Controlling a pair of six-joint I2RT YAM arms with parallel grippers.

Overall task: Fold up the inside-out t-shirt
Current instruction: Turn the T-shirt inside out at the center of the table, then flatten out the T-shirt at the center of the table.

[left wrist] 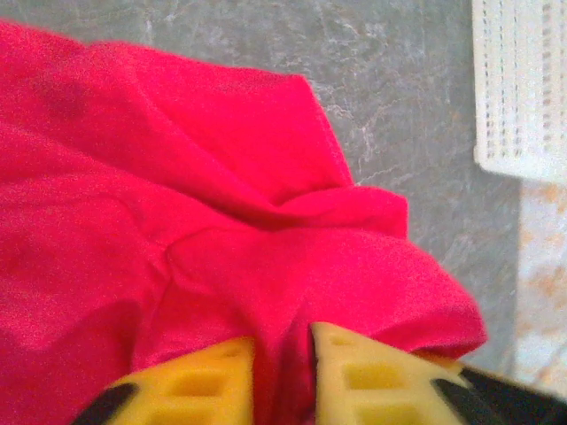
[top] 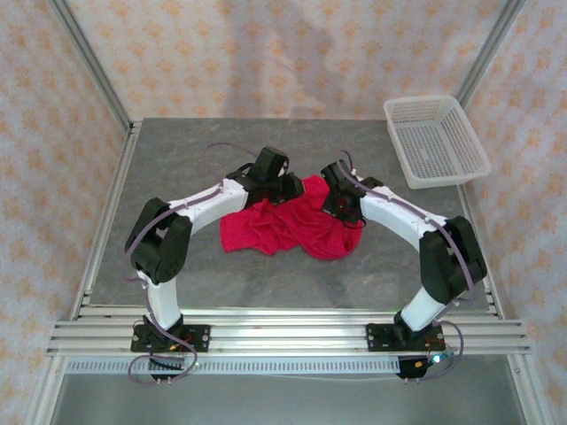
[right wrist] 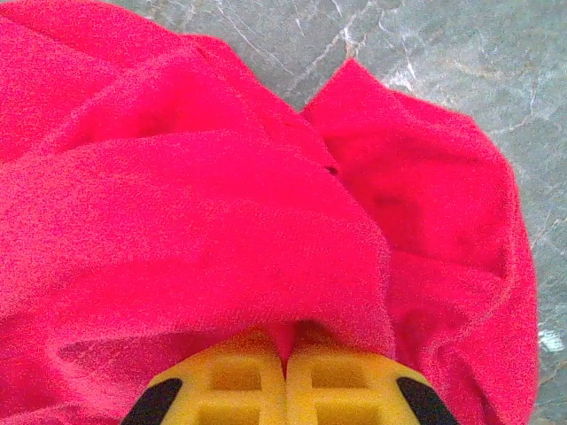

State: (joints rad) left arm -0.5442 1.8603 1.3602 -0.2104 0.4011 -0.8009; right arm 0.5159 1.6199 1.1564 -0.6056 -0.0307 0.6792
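The crimson-red t-shirt (top: pixel 288 226) lies crumpled in a heap at the middle of the grey table. My left gripper (top: pixel 282 188) sits at the heap's far left edge; in the left wrist view its yellow fingers (left wrist: pixel 363 376) are slightly open, with a ridge of the t-shirt (left wrist: pixel 266 266) between them. My right gripper (top: pixel 341 205) is at the far right edge of the heap. In the right wrist view its yellow fingers (right wrist: pixel 235 376) are pressed together on a fold of the t-shirt (right wrist: pixel 195 221). No white tag shows.
A white plastic mesh basket (top: pixel 434 140) stands at the back right of the table, its corner (left wrist: pixel 518 88) showing in the left wrist view. Grey marbled tabletop (top: pixel 177 177) surrounds the cloth. Aluminium rails (top: pixel 292 332) run along the near edge.
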